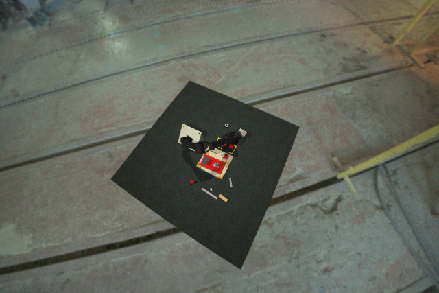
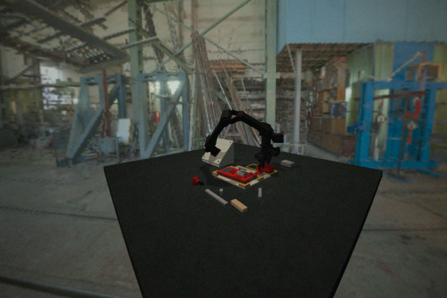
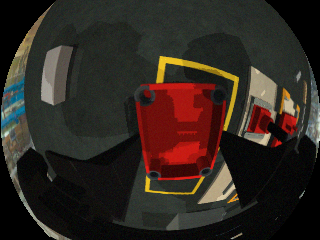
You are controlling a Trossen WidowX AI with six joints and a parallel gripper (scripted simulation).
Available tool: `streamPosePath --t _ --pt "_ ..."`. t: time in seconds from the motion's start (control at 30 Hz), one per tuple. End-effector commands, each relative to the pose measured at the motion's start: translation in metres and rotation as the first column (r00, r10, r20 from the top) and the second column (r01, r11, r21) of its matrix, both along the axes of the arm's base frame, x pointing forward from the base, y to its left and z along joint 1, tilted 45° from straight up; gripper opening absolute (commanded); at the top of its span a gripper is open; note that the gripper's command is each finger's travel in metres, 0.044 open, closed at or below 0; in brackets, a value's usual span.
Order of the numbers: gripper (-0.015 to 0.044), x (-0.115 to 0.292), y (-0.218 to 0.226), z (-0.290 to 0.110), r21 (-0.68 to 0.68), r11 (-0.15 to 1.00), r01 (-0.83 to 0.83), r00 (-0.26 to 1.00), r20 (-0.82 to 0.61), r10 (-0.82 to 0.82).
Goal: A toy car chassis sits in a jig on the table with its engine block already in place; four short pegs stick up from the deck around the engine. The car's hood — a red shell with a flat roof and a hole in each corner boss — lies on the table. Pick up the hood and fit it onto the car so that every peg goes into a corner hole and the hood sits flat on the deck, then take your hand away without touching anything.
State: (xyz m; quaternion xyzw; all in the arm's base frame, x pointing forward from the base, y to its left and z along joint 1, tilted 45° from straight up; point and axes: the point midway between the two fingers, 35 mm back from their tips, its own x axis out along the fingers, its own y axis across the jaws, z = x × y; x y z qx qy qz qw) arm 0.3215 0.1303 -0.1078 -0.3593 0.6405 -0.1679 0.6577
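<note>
I have the claw [image 2: 264, 168] clamped across the red hood [image 3: 179, 130], which lies inside a yellow outline [image 3: 230, 96] on the dark surface [image 2: 252, 251], just beside the chassis jig [image 2: 248, 183]. The hood's long edges run close to the outline. A grey block [image 2: 287, 162] sits near, past the hood, with bare surface between them.

Dim warehouse, stained concrete floor [image 1: 106, 52]

One red hood [image 3: 179, 130] with four corner holes, one chassis [image 2: 236, 174], one grey block [image 2: 287, 162] (beside the gripper), one tan block [image 2: 239, 205], one washer [image 1: 226, 125].
</note>
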Motion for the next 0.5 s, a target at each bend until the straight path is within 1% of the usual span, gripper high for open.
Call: streamPosePath --t 0.0,0.27,0.3,0.47 --pt "0.0223 0.0 0.0 0.0 0.0 1.0 0.0 1.0 0.0 0.0" --pt "0.0013 -0.001 0.006 0.007 0.0 1.0 0.0 1.0 0.0 0.0" --pt "0.0 -0.001 0.008 0.008 0.0 1.0 0.0 1.0 0.0 0.0" --pt "0.0 -0.003 0.014 0.015 0.001 1.0 0.0 1.0 0.0 0.0"
